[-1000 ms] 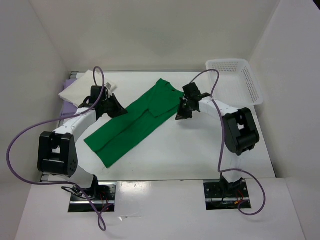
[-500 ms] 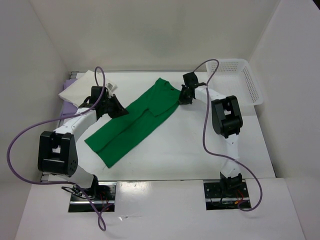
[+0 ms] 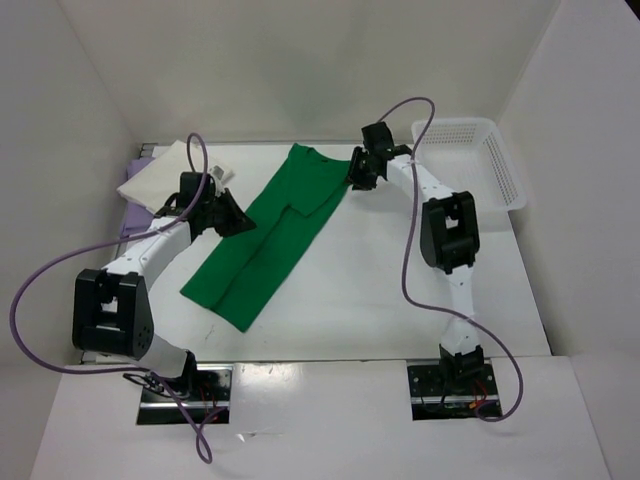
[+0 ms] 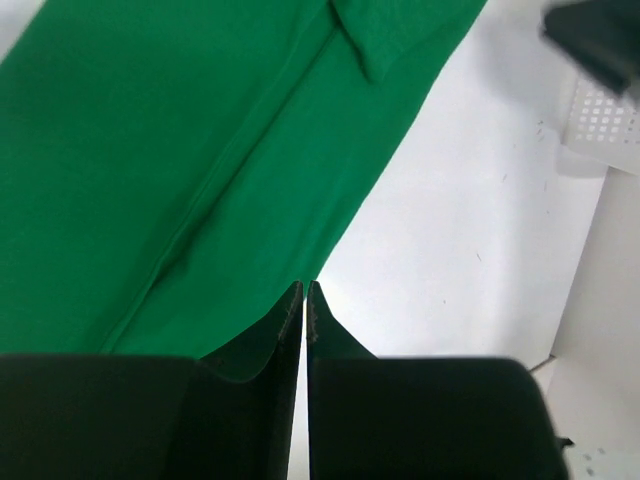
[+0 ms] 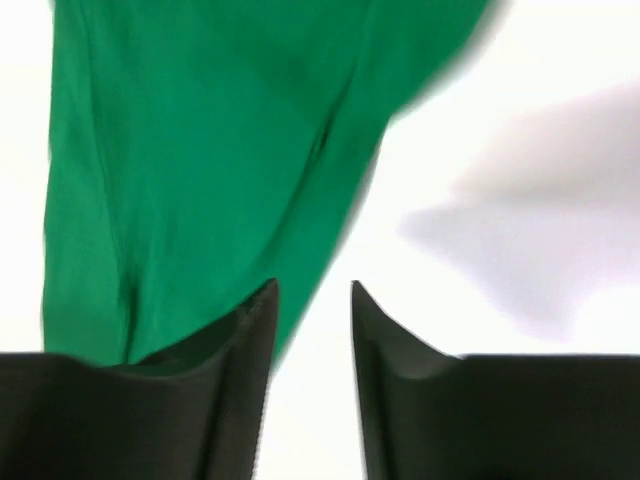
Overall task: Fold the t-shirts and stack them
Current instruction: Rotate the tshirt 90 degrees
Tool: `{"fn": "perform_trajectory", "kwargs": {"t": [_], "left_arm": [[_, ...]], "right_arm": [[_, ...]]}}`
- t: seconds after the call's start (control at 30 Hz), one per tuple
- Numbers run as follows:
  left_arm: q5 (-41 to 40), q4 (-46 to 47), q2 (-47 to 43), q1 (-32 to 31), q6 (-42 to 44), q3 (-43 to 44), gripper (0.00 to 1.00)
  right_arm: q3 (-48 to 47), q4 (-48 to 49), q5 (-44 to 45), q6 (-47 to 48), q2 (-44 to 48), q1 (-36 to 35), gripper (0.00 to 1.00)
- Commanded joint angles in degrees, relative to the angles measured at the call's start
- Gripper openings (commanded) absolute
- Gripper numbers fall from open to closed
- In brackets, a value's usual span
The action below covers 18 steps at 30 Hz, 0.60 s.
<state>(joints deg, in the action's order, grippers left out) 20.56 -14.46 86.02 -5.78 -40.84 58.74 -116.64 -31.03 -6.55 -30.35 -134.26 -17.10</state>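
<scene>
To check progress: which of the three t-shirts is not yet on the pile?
The green t-shirt: it lies as a long strip mid-table, while the cream shirt sits folded on the lavender shirt at the far left.

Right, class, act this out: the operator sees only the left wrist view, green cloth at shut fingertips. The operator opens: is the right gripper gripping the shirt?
Observer: No. The right gripper is open, with bare table between its fingers and the edge of the green t-shirt by one finger.
Operator: How does the whole shirt lie?
Observer: As a long narrow strip, slanting from the far middle of the table towards the near left.
Operator: Any shirts finished?
Observer: At the far left a folded cream t-shirt lies on a lavender t-shirt, of which only the edge shows.
</scene>
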Motion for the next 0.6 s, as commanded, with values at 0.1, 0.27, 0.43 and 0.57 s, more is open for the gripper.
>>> {"fn": "perform_trajectory", "kwargs": {"t": [0.1,0.27,0.43,0.57], "left_arm": [[-5.52,-2.33,-2.26,-0.20,1.03,-0.11,0.07],[-4.91,-2.33,-2.26,1.21,1.03,-2.22,0.07],[-1.93,-1.80,-2.26,1.21,1.03,-2.84,0.07],[-1.22,-1.01,-1.21,0.51,0.50,-2.76,0.08]], "right_arm": [[28.01,6.58,-10.84,-3.92,22.27,-11.00,0.50],[44.21,17.30,-15.33,-11.30,26.06,-18.84,0.56],[43.09,21.36,-16.66,-11.94,21.15,-19.37,0.56],[37.99,20.47,-17.71,-11.31,15.00,-17.44,0.53]]}}
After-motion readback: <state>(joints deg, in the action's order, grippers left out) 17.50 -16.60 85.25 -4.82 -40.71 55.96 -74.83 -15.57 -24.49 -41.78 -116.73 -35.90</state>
